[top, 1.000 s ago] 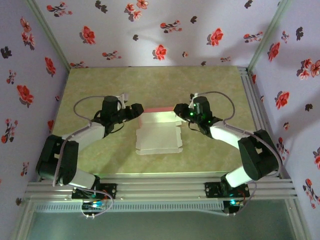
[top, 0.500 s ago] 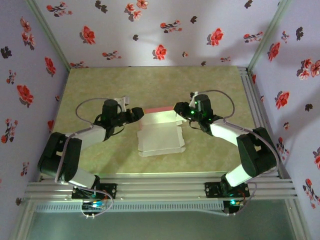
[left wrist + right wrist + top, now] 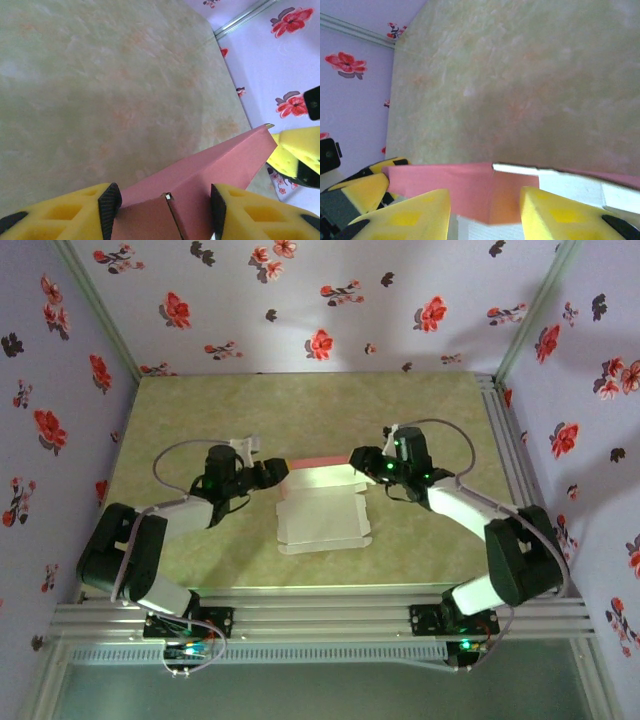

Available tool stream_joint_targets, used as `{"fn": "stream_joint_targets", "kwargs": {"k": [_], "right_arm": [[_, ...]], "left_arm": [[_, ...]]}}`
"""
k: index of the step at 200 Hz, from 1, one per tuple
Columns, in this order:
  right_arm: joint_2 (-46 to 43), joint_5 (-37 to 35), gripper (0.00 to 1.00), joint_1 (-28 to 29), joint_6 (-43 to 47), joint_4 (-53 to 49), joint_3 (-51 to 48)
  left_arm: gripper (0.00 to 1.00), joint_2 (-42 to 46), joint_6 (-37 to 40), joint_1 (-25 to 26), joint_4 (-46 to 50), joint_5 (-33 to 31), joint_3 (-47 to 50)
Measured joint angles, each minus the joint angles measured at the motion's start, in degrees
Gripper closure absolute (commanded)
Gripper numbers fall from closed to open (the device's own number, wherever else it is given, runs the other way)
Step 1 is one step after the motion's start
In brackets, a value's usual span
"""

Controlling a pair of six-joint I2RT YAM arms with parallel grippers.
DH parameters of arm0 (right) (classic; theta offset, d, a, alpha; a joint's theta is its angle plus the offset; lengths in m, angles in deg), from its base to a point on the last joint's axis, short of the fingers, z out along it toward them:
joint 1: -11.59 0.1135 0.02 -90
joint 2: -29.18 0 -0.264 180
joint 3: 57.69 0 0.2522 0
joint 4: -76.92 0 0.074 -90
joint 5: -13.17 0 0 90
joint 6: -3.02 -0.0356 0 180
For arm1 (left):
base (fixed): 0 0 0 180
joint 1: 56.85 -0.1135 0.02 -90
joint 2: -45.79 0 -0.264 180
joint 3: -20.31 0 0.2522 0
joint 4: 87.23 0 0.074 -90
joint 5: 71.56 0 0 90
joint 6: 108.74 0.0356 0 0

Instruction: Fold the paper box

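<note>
The paper box (image 3: 322, 515) (image 3: 200, 172) (image 3: 460, 187) is a thin die-cut cardboard sheet lying near the middle of the table with its whitish-grey face up, its side edges notched with small tabs. Most of the sheet rests flat, while the far panel is lifted off the table along a crease and leans back toward the near part. The underside of that raised panel is salmon-pink, seen from above as a narrow pink strip along the far edge

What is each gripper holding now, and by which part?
The paper box: its raised pink flap lies between the fingers of both grippers, one at each end. The right gripper stands open around it; whether the left gripper grips it cannot be told.
</note>
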Motion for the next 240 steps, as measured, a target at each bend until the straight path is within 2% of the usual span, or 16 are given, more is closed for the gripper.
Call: {"fn": "stream_joint_targets", "kwargs": {"k": [56, 94, 153, 240], "right_arm": [[-10.9, -2.6, 0.58, -2.7, 7.7, -14.6, 0.0], [-13.4, -4.7, 0.65, -3.5, 8.5, -17.0, -1.7], [-8.8, -9.6, 0.69, -1.9, 1.0, -7.1, -13.7], [3.1, -17.0, 0.68, 3.3, -5.3, 7.6, -14.3]], "left_arm": [[0.5, 0.0, 0.2, 1.5, -1.8, -1.5, 0.8], [0.5, 0.0, 0.2, 1.8, -2.4, -2.2, 1.1], [0.51, 0.0, 0.2, 1.8, -2.4, -2.6, 1.1], [0.51, 0.0, 0.2, 2.0, -3.0, -2.7, 1.5]]}}
